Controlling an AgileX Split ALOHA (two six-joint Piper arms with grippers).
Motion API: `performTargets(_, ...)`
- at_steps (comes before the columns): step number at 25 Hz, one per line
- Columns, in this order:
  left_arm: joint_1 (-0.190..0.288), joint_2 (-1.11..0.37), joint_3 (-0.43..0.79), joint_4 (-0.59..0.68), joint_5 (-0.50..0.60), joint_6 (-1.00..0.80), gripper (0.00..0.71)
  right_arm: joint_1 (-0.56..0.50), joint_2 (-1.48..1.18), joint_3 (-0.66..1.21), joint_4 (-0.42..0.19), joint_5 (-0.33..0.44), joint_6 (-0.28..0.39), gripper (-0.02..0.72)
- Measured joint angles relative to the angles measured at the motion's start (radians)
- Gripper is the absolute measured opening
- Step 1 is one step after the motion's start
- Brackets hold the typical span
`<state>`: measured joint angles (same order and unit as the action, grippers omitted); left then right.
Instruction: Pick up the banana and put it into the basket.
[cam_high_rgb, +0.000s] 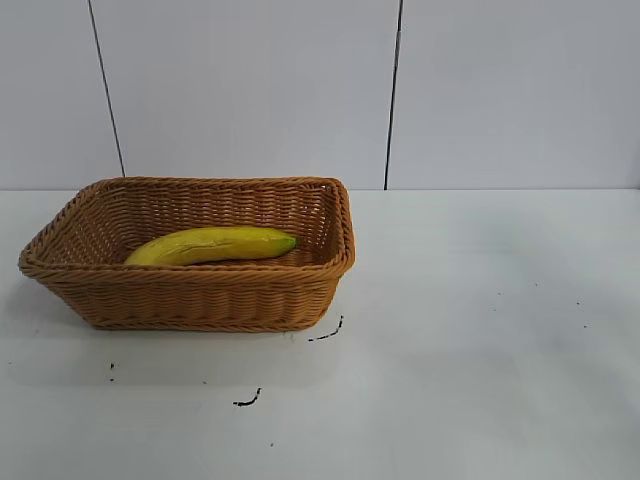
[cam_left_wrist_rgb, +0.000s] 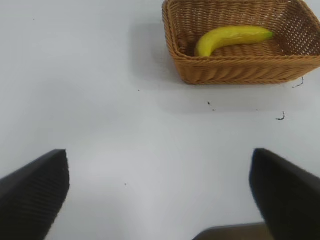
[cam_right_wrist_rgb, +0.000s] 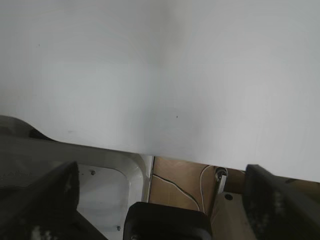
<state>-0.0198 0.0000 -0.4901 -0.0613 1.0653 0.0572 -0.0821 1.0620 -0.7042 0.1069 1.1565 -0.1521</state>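
the banana (cam_high_rgb: 212, 245) lies inside the basket (cam_high_rgb: 190, 300), stretched lengthwise along its floor, its greenish tip toward the basket's right-hand end wall and its stem end toward the left. the woven wicker basket sits on the white desk (cam_high_rgb: 480, 330), on the left half as the outside camera sees it, near the desk's far edge where the pale wall panels begin. a few small dark marks (cam_high_rgb: 328, 332) dot the desk just in front of the basket's near right corner.

my left pincer (cam_left_wrist_rgb: 160, 192) hangs released over bare desk, its two dark fingers (cam_left_wrist_rgb: 32, 192) spread wide apart and holding nothing; from its wrist camera the basket (cam_left_wrist_rgb: 240, 70) and the banana (cam_left_wrist_rgb: 230, 39) in it lie well apart from the fingertips.

my right pincer (cam_right_wrist_rgb: 162, 200) is likewise released, fingers (cam_right_wrist_rgb: 280, 200) splayed with nothing between them, poised at the desk's edge, where metal framing and a cable show beyond the white surface. neither arm appears in the outside view.
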Motion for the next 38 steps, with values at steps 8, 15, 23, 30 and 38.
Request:
performTargets(8,0.000,0.000,0.000,0.000,0.000,0.000,0.695,0.000,-0.404,0.180,-0.005,-0.144,0.004,0.633)
performTargets(15,0.000,0.000,0.000,0.000,0.000,0.000,0.695,0.000,-0.667,0.202,-0.093,-0.139,0.116,0.633)
performTargets(23,0.000,0.000,0.000,0.000,0.000,0.000,0.695,0.000,-0.768,0.202,-0.097,-0.139,0.138,0.633)
performTargets(30,0.000,0.000,0.000,0.000,0.000,0.000,0.695,0.000,-0.860,0.205,-0.094,-0.139,0.138,0.633)
performTargets(38,0.000,0.000,0.000,0.000,0.000,0.000,0.695,0.090,-1.028,0.207,-0.094,-0.139,0.138,0.633)
